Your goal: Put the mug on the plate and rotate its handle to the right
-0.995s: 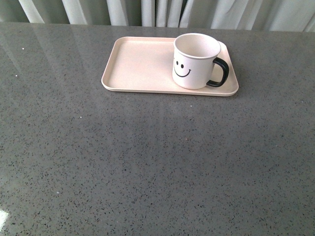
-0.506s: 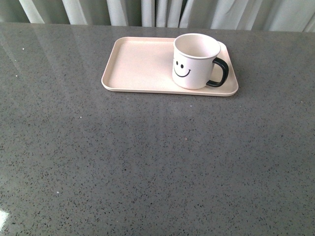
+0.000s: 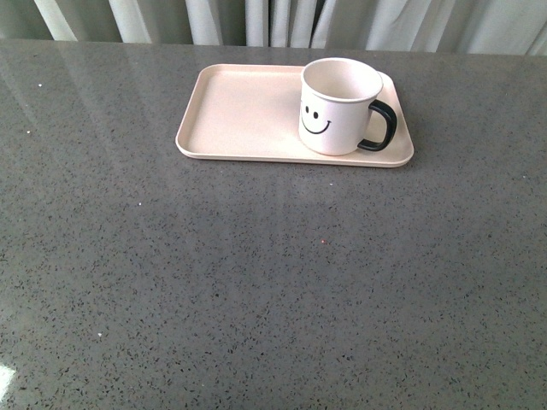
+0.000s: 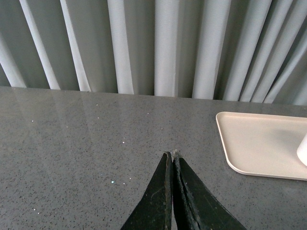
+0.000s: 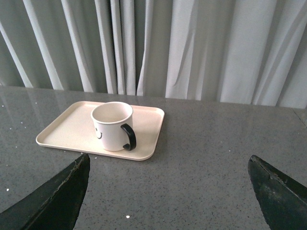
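Observation:
The white mug [image 3: 337, 107] with the black smiley face stands upright on the right end of the pale pink plate [image 3: 239, 111]. Its black handle [image 3: 381, 126] points right. Neither arm shows in the front view. In the left wrist view my left gripper [image 4: 171, 154] is shut and empty over bare table, with the plate's corner [image 4: 254, 143] off to one side. In the right wrist view my right gripper [image 5: 168, 163] is open wide and empty, well back from the mug [image 5: 112, 126], its handle [image 5: 129, 136] and the plate [image 5: 67, 132].
The grey speckled table [image 3: 273, 282] stretches wide around the plate. Pale curtains [image 3: 256, 19] hang along the table's far edge.

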Robot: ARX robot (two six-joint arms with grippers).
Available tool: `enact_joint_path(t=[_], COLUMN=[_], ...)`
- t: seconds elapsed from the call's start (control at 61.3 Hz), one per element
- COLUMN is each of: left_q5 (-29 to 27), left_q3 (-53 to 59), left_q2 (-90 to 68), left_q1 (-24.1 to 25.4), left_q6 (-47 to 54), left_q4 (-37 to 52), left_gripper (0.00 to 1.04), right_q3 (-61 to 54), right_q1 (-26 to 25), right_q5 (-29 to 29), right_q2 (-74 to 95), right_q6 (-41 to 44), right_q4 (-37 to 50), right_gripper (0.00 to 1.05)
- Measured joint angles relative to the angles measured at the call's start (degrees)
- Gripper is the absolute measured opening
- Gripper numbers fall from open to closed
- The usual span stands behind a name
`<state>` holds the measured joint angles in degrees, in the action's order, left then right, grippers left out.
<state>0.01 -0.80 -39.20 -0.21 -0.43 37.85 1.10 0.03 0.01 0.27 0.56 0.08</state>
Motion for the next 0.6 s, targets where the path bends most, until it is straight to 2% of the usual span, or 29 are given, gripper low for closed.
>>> enact_joint_path(t=[0.163,0.604], left_q5=[0.0,0.0], left_q3=[0.02,0.04], left_q2=[8.17,20.59], left_q1=[0.0,0.0], left_q6=[0.0,0.0], left_q4=[-7.34,-19.19], left_gripper=[0.01,0.01], right_q3=[0.0,0.0], right_q1=[0.0,0.0], right_q5=[0.0,0.0], right_q2=[0.0,0.0], right_q6=[0.0,0.0], right_q4=[0.0,0.0], right_gripper=[0.96,0.96])
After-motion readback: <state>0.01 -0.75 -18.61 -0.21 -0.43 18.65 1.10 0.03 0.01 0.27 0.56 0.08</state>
